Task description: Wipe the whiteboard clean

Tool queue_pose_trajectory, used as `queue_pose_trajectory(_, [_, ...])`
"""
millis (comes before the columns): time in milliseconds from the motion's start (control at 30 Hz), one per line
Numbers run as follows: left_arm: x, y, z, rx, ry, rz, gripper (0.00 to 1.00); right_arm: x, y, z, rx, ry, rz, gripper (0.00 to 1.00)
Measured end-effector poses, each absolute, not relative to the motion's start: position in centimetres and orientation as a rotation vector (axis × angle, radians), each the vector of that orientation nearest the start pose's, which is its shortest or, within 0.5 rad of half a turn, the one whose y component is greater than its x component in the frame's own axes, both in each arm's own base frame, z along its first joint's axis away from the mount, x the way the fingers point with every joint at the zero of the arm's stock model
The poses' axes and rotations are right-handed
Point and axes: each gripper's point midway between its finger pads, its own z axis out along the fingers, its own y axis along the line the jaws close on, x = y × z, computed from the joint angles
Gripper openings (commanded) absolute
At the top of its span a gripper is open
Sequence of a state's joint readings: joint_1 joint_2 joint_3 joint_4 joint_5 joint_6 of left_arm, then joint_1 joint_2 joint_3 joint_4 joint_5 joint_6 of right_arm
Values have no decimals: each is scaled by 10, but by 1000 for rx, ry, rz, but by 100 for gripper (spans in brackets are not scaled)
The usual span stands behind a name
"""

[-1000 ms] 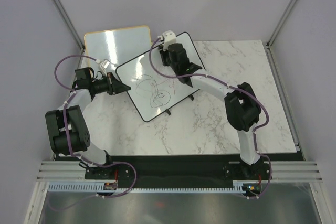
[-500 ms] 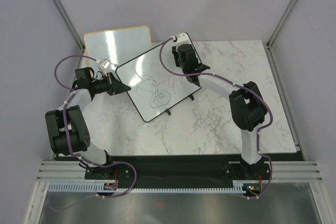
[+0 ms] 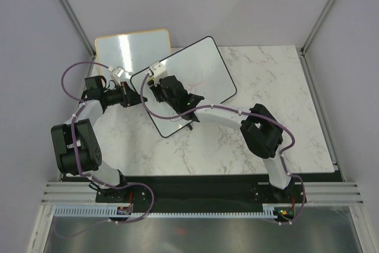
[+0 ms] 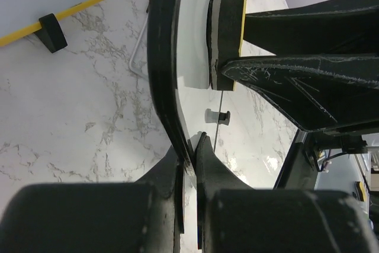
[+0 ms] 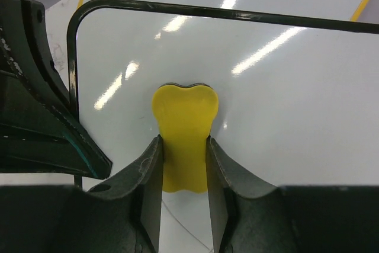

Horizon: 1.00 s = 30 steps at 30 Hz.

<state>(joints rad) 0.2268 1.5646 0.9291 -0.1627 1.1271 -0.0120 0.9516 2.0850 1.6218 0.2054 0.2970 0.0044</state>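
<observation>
The whiteboard (image 3: 204, 66), white with a thin black frame, stands tilted on the marble table. My left gripper (image 3: 137, 98) is shut on its left edge; in the left wrist view the fingertips (image 4: 190, 146) pinch the black frame (image 4: 166, 81). My right gripper (image 3: 157, 84) is shut on a yellow eraser (image 5: 185, 125) pressed flat on the whiteboard (image 5: 278, 93) near its left corner. The eraser (image 4: 228, 28) also shows edge-on against the board in the left wrist view. The board's visible face looks mostly white, with a thin faint line (image 5: 183, 223) below the eraser.
A smaller orange-framed board (image 3: 131, 48) lies behind the left gripper at the back left, and its black foot (image 4: 52, 31) shows in the left wrist view. The right arm (image 3: 260, 131) reaches across the table's middle. Grey walls close in the sides.
My right gripper has swept the eraser from the board's far right corner across to its near-left part. The dark and red scribbles in the middle are not all gone. The left gripper has not moved.
</observation>
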Motion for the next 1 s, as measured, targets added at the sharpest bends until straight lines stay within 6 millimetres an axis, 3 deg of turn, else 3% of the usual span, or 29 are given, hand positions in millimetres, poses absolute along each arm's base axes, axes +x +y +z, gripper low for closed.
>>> queue_pose_trajectory(100, [353,-82,145,280,2054,-1172,2,405,468,187,-619,1729,423,0])
queue_pose_trajectory(200, [353,-83,146,289,2050,-1173,2,419,440,185,-564,1760,388,0])
queue_pose_trajectory(300, [353,-83,146,289,2051,-1173,2,457,380,182,-446,1803,304,0])
queue_pose_trajectory(467, [352,-84,147,291,2050,-1183,2,524,255,174,-201,1857,90,0])
queue_pose_trajectory(533, [352,-84,148,295,2049,-1184,2,534,224,167,-151,1884,27,0])
queue_pose_trajectory(567, [352,-84,148,296,2049,-1185,2,535,220,165,-144,1890,16,0])
queue_pose_trajectory(700, [351,-84,148,291,2054,-1189,2,527,234,163,-173,1889,4,0])
queue_pose_trajectory(767, [351,-84,147,289,2056,-1189,2,516,256,164,-218,1878,15,0])
queue_pose_trajectory(867, [351,-84,147,285,2060,-1187,2,489,310,170,-304,1836,84,0])
queue_pose_trajectory(1000, [351,-83,146,285,2062,-1179,2,435,396,175,-452,1776,254,0])
